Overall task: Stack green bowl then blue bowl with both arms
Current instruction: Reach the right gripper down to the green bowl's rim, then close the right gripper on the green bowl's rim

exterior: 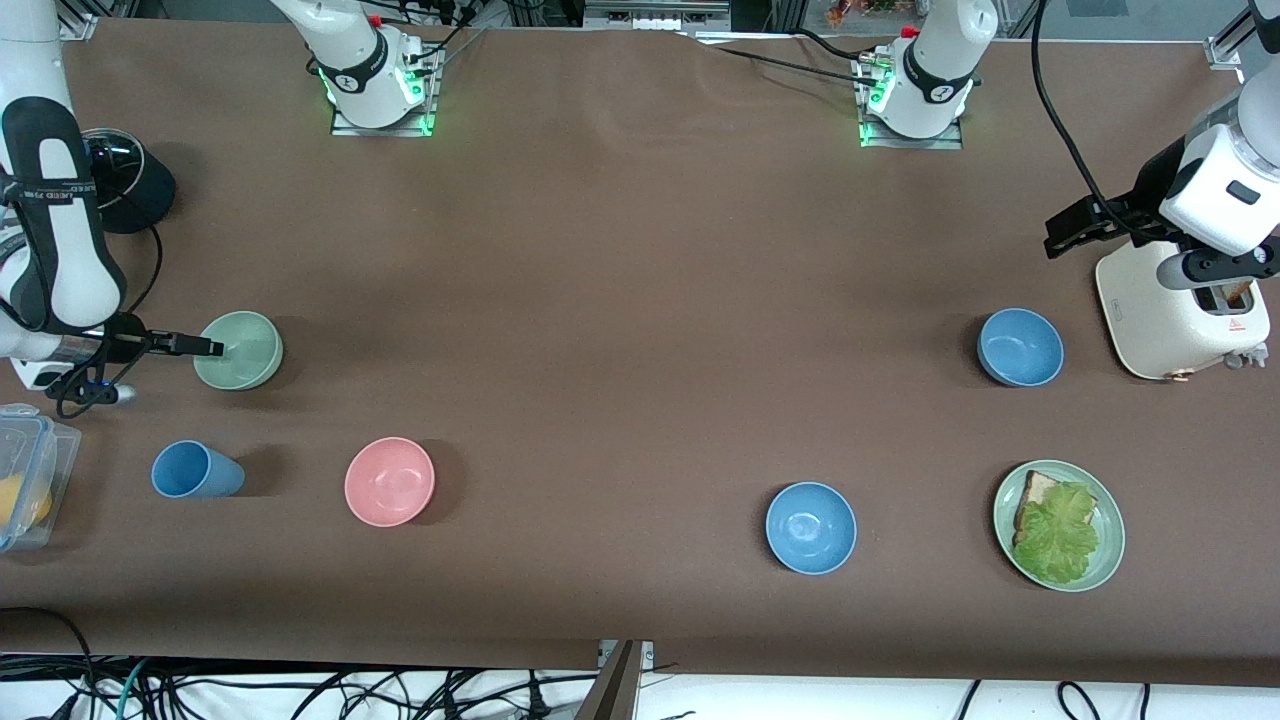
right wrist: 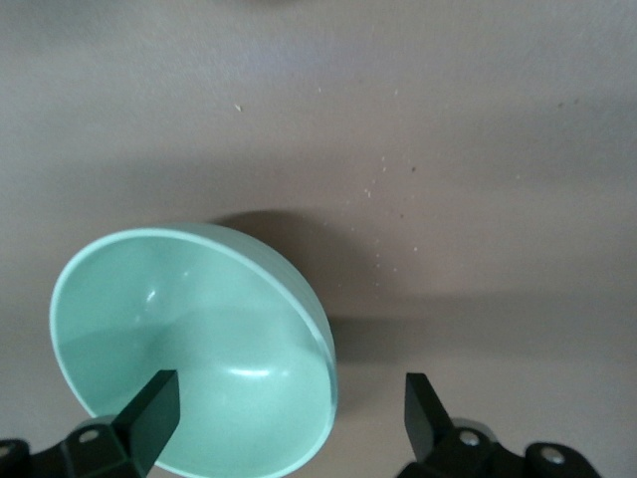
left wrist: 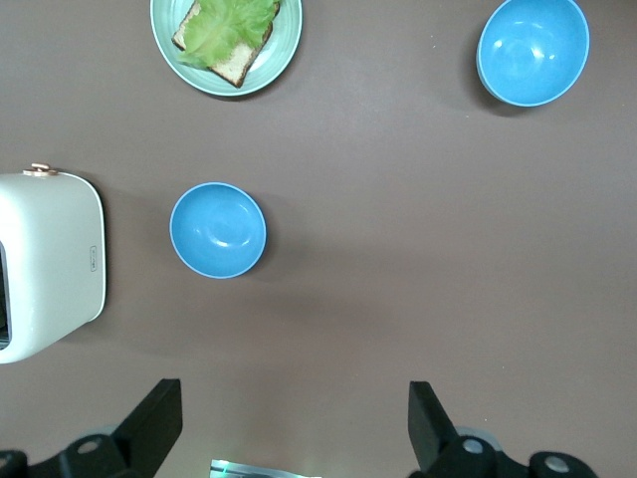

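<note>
The green bowl (exterior: pixel 238 350) stands upright on the table toward the right arm's end. My right gripper (exterior: pixel 205 347) is open at its rim. In the right wrist view the gripper (right wrist: pixel 289 398) straddles the rim of the green bowl (right wrist: pixel 194 349), with one finger over the inside and the other outside. Two blue bowls stand toward the left arm's end, one (exterior: pixel 1020 346) beside the toaster and one (exterior: pixel 811 527) nearer the front camera. My left gripper (exterior: pixel 1062 235) is open and empty, up over the table by the toaster. Its wrist view (left wrist: pixel 294 428) shows both blue bowls (left wrist: pixel 218 230) (left wrist: pixel 533 50).
A blue cup (exterior: pixel 195 470) and a pink bowl (exterior: pixel 390 481) stand nearer the front camera than the green bowl. A green plate (exterior: pixel 1108 520) holds bread and lettuce. A white toaster (exterior: pixel 1180 320) stands at the left arm's end. A clear container (exterior: pixel 30 480) sits at the right arm's end.
</note>
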Robot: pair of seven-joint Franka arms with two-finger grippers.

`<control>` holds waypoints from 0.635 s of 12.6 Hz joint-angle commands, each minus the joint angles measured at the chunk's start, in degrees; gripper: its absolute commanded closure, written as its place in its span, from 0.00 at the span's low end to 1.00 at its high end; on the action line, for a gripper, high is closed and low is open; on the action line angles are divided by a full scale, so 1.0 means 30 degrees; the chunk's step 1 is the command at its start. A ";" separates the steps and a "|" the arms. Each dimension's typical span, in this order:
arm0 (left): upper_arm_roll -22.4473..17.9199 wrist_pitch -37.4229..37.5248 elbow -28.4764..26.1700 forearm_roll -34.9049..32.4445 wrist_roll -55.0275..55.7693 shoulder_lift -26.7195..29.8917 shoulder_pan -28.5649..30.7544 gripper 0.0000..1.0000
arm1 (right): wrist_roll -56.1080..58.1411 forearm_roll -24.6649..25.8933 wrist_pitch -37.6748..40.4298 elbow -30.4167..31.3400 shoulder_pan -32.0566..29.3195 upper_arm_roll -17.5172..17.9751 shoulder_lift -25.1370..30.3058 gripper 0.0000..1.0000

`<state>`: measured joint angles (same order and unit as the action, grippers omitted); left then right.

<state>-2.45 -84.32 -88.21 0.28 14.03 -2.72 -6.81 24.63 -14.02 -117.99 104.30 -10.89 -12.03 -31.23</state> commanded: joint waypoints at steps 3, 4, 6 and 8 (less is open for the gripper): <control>-0.0063 0.0480 0.0574 0.0375 0.0010 -0.0178 0.0042 0.00 | 0.0782 -0.0453 -0.0309 0.0243 -0.0383 0.0025 -0.0313 0.00; -0.0063 0.0480 0.0574 0.0375 0.0010 -0.0178 0.0043 0.00 | 0.0843 -0.0512 -0.0425 0.0243 -0.0529 0.0053 -0.0458 0.00; -0.0063 0.0480 0.0574 0.0375 0.0010 -0.0178 0.0014 0.00 | 0.1136 -0.0570 -0.0514 0.0243 -0.0618 0.0053 -0.0605 0.01; -0.0034 0.0480 0.0429 0.0375 -0.0019 -0.0091 0.0014 0.00 | 0.1166 -0.0571 -0.0514 0.0243 -0.0647 0.0054 -0.0606 0.37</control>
<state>-2.47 -84.32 -88.21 0.28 14.03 -2.72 -6.77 26.44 -14.47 -118.88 104.63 -12.14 -12.19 -33.25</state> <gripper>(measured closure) 0.000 0.066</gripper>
